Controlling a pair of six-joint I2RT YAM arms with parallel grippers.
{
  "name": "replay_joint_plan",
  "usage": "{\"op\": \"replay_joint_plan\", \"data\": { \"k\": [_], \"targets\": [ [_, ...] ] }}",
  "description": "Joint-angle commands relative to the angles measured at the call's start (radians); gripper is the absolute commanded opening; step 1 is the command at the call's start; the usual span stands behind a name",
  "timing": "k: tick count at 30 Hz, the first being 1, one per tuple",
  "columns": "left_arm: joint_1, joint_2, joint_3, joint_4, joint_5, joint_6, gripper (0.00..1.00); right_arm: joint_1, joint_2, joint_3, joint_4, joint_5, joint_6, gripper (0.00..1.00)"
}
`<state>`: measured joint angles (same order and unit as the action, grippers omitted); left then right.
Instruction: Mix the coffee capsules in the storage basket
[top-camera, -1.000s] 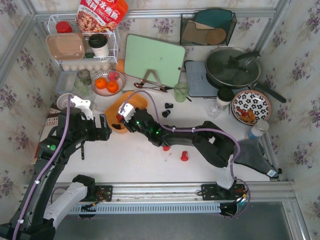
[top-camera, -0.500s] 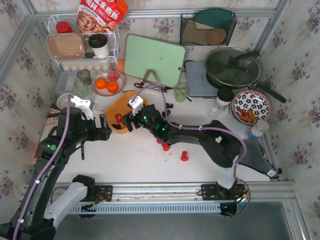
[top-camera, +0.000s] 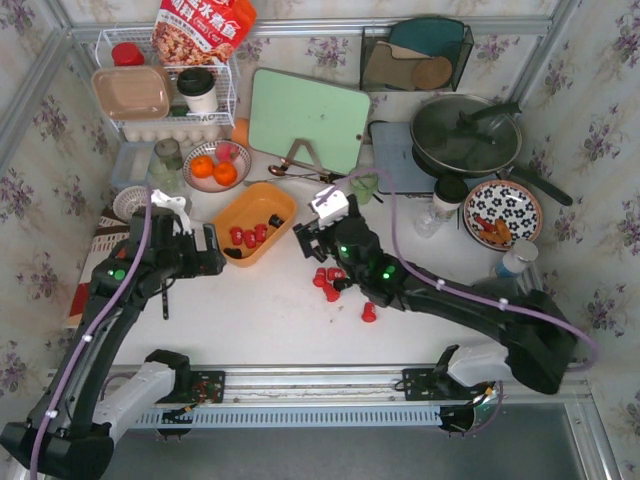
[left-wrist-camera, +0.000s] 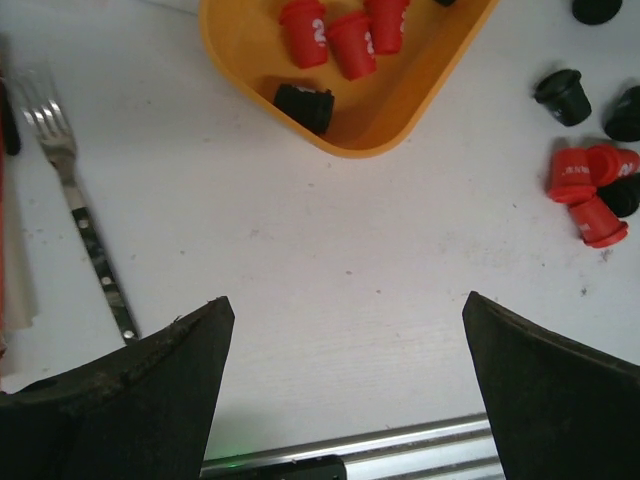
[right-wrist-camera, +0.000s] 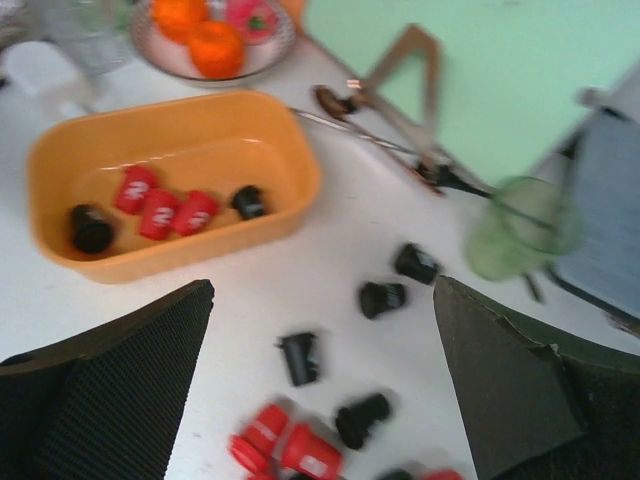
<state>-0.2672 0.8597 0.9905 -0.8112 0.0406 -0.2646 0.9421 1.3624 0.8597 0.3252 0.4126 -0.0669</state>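
The orange-yellow storage basket (top-camera: 250, 208) lies left of the table's centre and holds three red coffee capsules (top-camera: 250, 236) and two black ones (top-camera: 275, 220). More red capsules (top-camera: 326, 284) and black capsules (right-wrist-camera: 382, 297) lie loose on the white table to its right. My right gripper (top-camera: 306, 240) hangs open just right of the basket, above the loose capsules (right-wrist-camera: 300, 358), with nothing between its fingers. My left gripper (top-camera: 210, 252) is open and empty at the basket's near-left end. In the left wrist view the basket (left-wrist-camera: 340, 142) is ahead of the left gripper (left-wrist-camera: 347, 302).
A fork (left-wrist-camera: 85, 230) lies left of the basket. Behind it stand a bowl of oranges (top-camera: 216, 165), a green cutting board (top-camera: 308, 118) on a stand and a green cup (top-camera: 362, 183). A pan (top-camera: 465, 133), a patterned plate (top-camera: 502, 212) and a wire rack (top-camera: 165, 90) line the back.
My right gripper was over the basket, part shut on a red capsule. It has opened wide and pulled back to the right. The capsule stays in the basket. The left arm has barely shifted.
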Motion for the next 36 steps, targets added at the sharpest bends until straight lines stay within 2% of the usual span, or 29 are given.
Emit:
{"op": "replay_joint_plan", "data": {
  "k": [1,4,8,16,19,27,36],
  "targets": [
    [0.003,0.041,0.002,-0.003,0.108,0.017,0.99,0.0,-0.145,-0.048,-0.126,0.273,-0.078,1.0],
    [0.0,0.059,-0.004,0.015,0.157,0.004,0.99,0.0,-0.27,-0.091,-0.183,0.365,-0.103,1.0],
    [-0.032,0.085,-0.005,0.032,0.178,-0.054,0.99,0.0,-0.462,-0.12,-0.294,0.384,-0.095,1.0],
    [-0.265,0.228,0.048,0.079,0.012,-0.144,0.93,-0.001,-0.806,-0.278,-0.352,0.341,-0.082,1.0],
    [-0.332,0.317,0.076,0.114,-0.016,-0.17,0.9,-0.001,-0.854,-0.318,-0.388,0.334,-0.057,1.0],
    [-0.471,0.54,0.18,0.139,-0.088,-0.198,0.88,-0.001,-0.858,-0.253,-0.629,0.294,0.059,1.0],
    [-0.534,0.79,0.281,0.188,-0.072,-0.229,0.83,-0.001,-0.946,-0.308,-0.598,0.251,0.057,1.0]
  ]
}}
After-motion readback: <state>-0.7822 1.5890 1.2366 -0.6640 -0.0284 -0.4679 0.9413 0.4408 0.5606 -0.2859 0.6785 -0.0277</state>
